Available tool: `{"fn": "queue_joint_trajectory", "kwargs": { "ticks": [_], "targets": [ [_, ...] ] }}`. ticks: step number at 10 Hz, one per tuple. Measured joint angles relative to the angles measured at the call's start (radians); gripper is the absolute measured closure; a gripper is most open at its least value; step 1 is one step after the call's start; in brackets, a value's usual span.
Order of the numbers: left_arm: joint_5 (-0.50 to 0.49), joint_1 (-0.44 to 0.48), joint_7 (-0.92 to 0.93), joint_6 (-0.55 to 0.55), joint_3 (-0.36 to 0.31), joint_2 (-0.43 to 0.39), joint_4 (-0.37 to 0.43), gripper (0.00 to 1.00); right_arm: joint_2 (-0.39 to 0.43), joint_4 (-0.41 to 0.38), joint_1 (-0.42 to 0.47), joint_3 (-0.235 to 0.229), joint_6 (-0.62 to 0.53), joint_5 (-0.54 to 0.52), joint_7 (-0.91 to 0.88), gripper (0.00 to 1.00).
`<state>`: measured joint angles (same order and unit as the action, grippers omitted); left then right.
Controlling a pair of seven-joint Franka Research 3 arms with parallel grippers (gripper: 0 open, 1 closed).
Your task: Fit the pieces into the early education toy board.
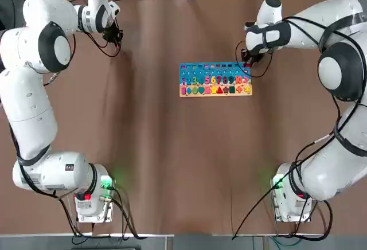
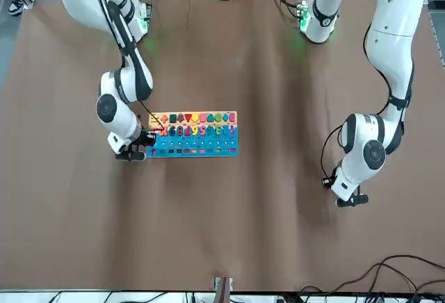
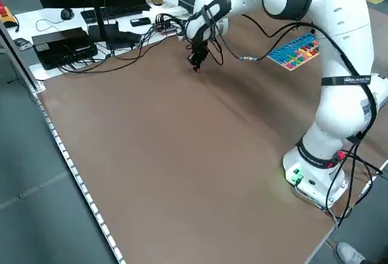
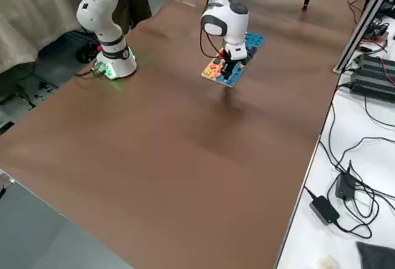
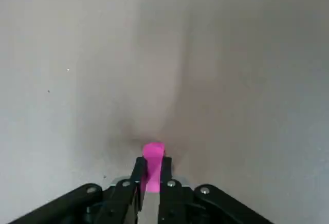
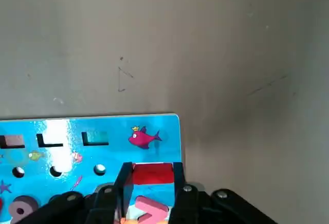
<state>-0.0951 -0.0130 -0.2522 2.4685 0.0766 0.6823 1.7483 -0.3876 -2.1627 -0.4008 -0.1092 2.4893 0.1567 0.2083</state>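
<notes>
At the far left of the brown table (image 1: 149, 164), my left gripper (image 5: 152, 175) points down at the cloth, its black fingers (image 5: 136, 175) clenched on a small bright pink piece (image 5: 152, 160) that stands upright between them, its rounded top poking out past the fingertips. From overhead this claw (image 1: 114, 36) sits well apart from the board, with bare cloth between them.

Near the middle of the table lies the small flat rectangular toy board (image 1: 215, 79), its blue upper half set with coloured numbers and its pale wooden strip carrying a row of coloured shapes. It lies flat, long side across the table.

At the board's right end, on its far corner, is my right gripper (image 6: 151, 183). Its fingers (image 6: 177, 180) are drawn in on a small red rectangular piece (image 6: 152, 174), which sits low over the blue part of the board just beside a printed pink fish (image 6: 144, 136). A pink arrow-shaped bit (image 6: 151, 207) lies in the board just under my fingers. From overhead, that claw (image 1: 248, 61) hangs over the corner of the board nearest my right arm.
</notes>
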Motion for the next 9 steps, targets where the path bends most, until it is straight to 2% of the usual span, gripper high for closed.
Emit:
{"fn": "queue_joint_trajectory", "kwargs": {
  "ticks": [3,5,9],
  "targets": [
    [0.000,-0.009,0.000,-0.007,0.010,-0.010,-0.004,0.85,-0.016,-0.020,-0.005,0.000,0.035,0.000,0.000,0.64],
    [0.000,-0.042,-0.002,-0.054,0.025,-0.059,0.002,0.85,-0.024,-0.036,-0.016,0.000,0.057,0.000,0.000,0.64],
    [0.000,-0.226,-0.184,-0.096,0.034,-0.205,0.118,0.85,-0.025,-0.038,-0.018,-0.001,0.057,0.000,0.002,0.64]
  ]
}}
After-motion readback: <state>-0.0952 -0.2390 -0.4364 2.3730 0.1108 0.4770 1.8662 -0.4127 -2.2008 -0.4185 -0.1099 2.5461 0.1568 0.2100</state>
